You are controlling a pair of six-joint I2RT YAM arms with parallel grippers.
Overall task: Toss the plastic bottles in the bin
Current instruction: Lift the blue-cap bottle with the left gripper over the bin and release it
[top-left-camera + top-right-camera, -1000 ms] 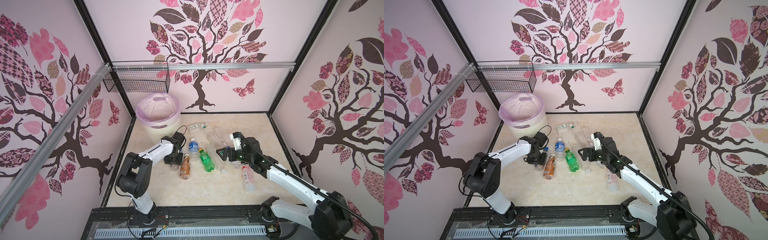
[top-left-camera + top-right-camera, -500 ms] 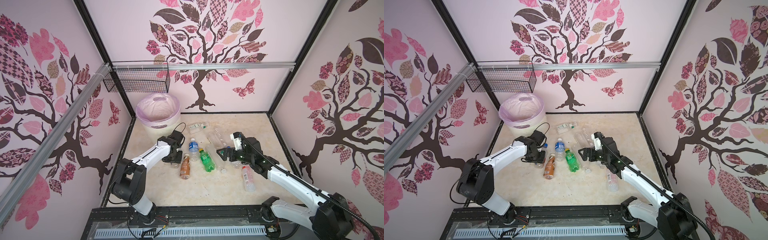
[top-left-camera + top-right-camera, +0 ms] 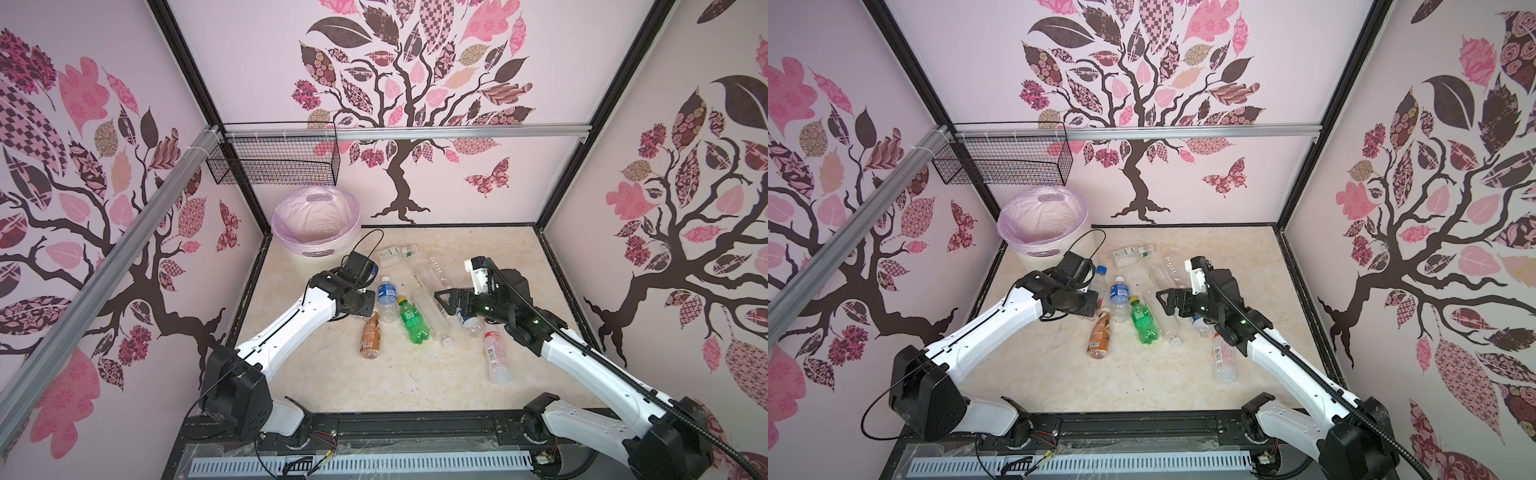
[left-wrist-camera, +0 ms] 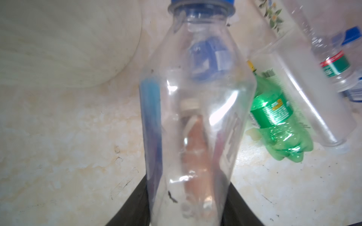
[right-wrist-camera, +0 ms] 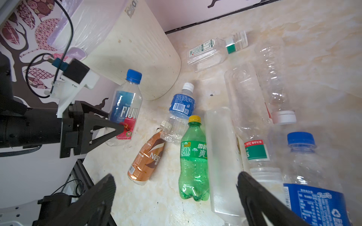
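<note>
- left hand [image 5: 115, 121]: fingers now pressed onto the Fiji bottle [image 5: 125, 106], pinching it low on the body. They stood slightly wider a second ago, so the closing looks done.
- left arm [image 3: 291, 328]: its black joint block sits further toward the lower left of both top views than a second ago. The hand itself has crept a bit up-frame, toward the bin.
- Fiji bottle: roughly upright, blue cap up, just left of frame centre in both top views and mostly hidden under the wrist there.
- Base of that bottle: well clear of the table [image 5: 156, 205] now.
- bin [image 3: 309, 259]: upper left of the table area, in the back corner, near the held bottle. Only the lilac bag [image 3: 316, 212] shows inside, with no bottle visible in it.
- right hand [image 3: 445, 303]: fingers spread wide with nothing between them. It hovers over the bottles right of centre, in the same spot as a second ago.
- Lying loose on the table: green bottle [image 3: 412, 322], brown-wrapped bottle [image 3: 370, 336], blue-label bottle [image 3: 387, 296], red-label bottle [image 3: 496, 357], plus several clear ones up-frame.
- Meaning, as a judgement: the grasp is secured and the carry is starting. This looks like the first bottle, so the task is barely begun.
- Next need: lift above the bin rim, since the bin stands taller than the bottle, then let go over the opening.
</note>
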